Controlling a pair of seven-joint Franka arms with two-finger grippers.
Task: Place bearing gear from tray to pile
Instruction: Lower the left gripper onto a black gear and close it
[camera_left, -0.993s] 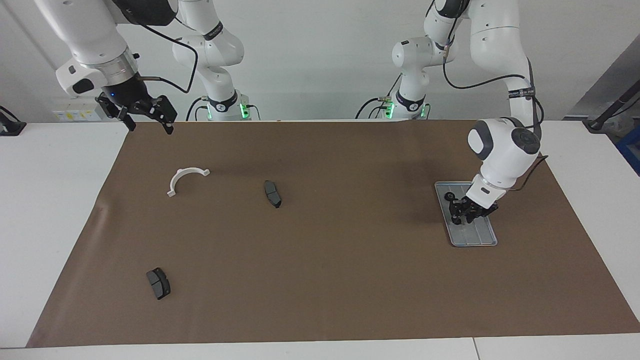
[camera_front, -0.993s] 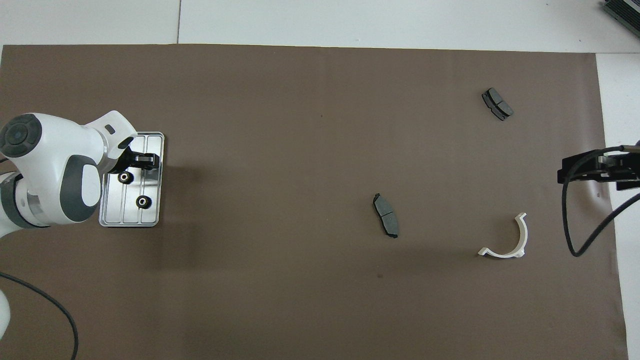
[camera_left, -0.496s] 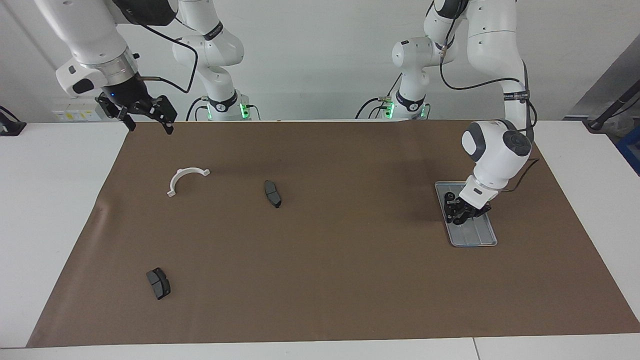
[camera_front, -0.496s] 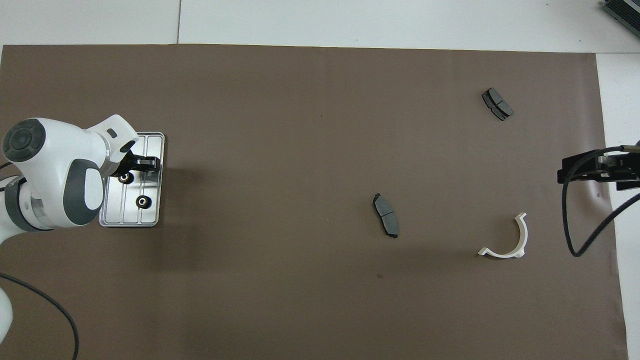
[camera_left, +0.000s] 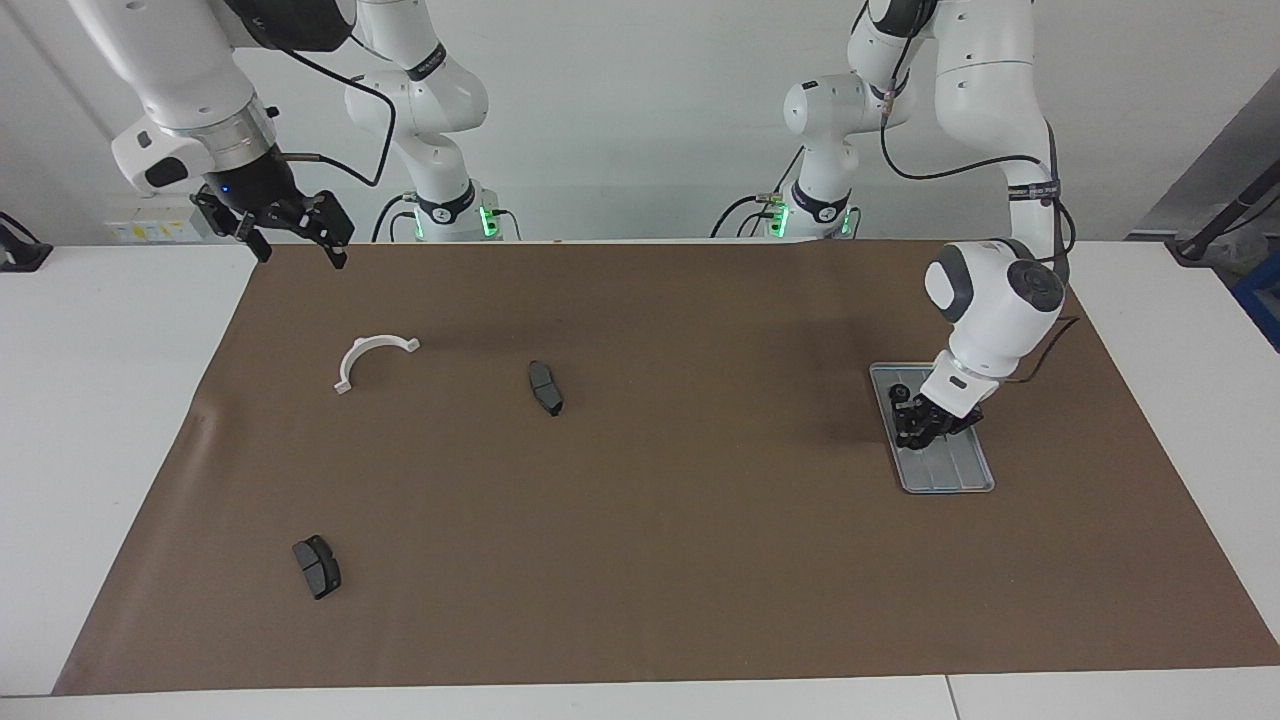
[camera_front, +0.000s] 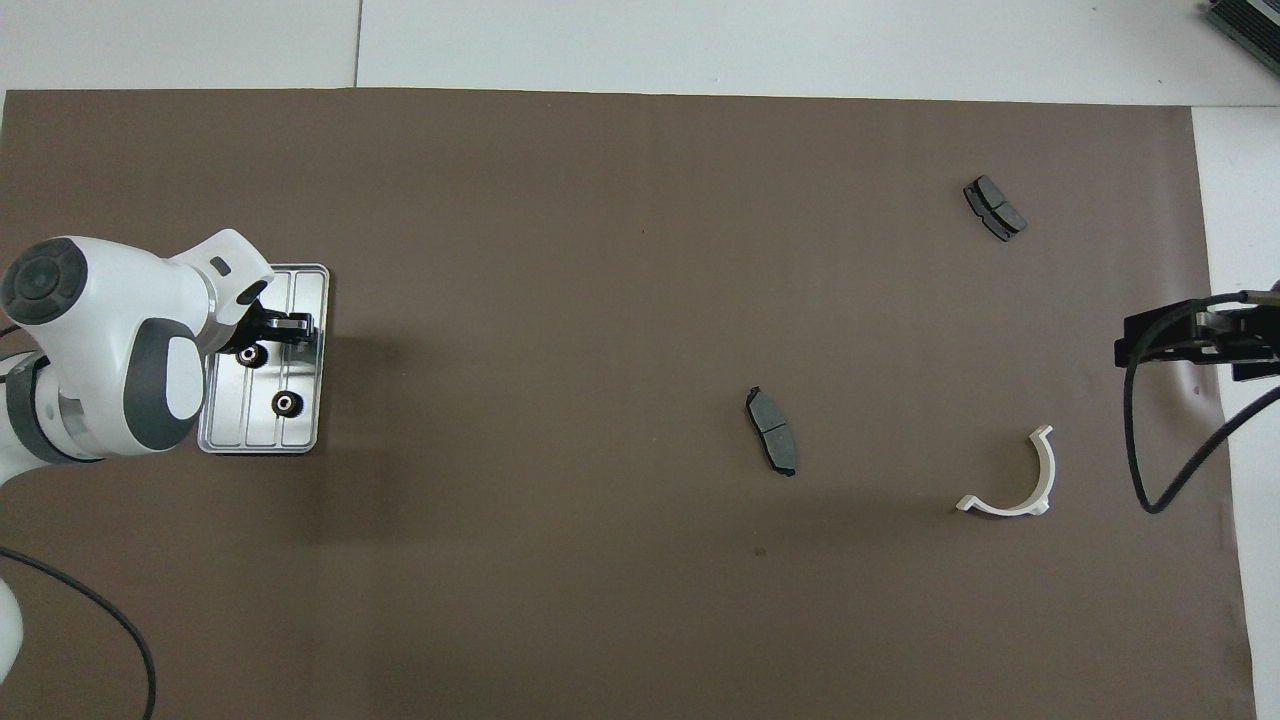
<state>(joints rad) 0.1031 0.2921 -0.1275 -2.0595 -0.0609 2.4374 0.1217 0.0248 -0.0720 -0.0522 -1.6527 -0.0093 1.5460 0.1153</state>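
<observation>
Gears: two small black ones lie in the tray (camera_front: 305, 300), one (camera_front: 287, 403) nearer the robots, the other (camera_front: 250, 354) partly under the left end effector (camera_left: 915, 430), down in the tray; grip state unreadable. Tray sits at the left arm's end of the desk (camera_left: 640, 560). Right end effector (camera_left: 295, 235) waits, fingers spread, over the brown mat's edge.
</observation>
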